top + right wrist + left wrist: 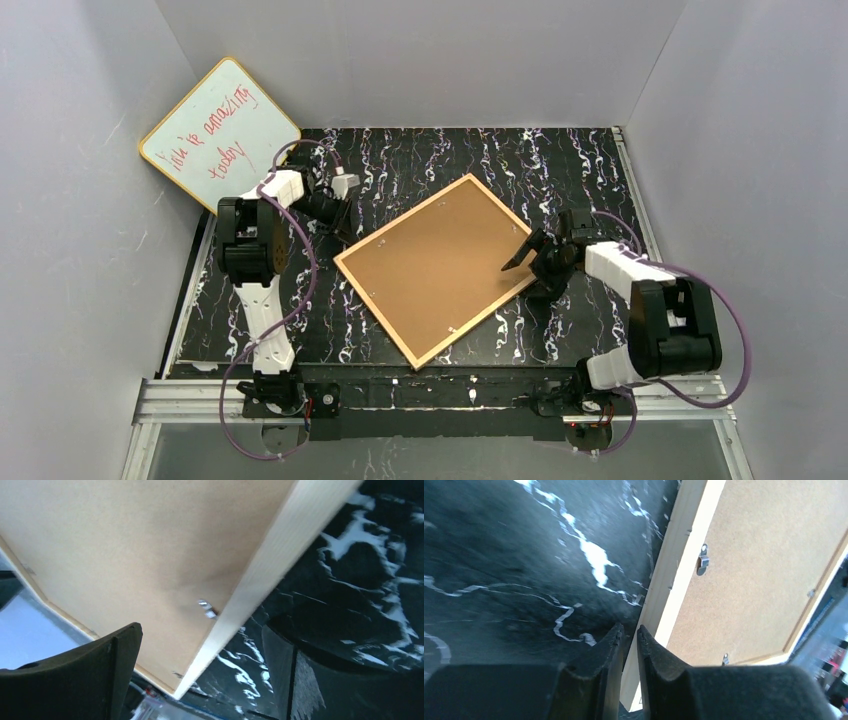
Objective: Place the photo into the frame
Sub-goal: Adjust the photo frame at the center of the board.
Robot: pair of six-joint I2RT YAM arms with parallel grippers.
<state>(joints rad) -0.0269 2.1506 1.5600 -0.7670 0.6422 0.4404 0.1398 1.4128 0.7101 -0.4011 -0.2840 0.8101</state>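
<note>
Wooden frame lies flat near the middle of the black marbled table, turned at an angle, back side up. A brown backing board fills it, with 3 small metal clips visible along its edge in the left wrist view. The left gripper hangs just outside the frame's left rim, over bare table. Its jaws are nearly together, with only a thin slit between them and nothing in it. The right gripper sits at the frame's right edge, jaws spread wide – 1 finger over the board, the other over the table. A whiteboard leans in the far left corner.
</note>
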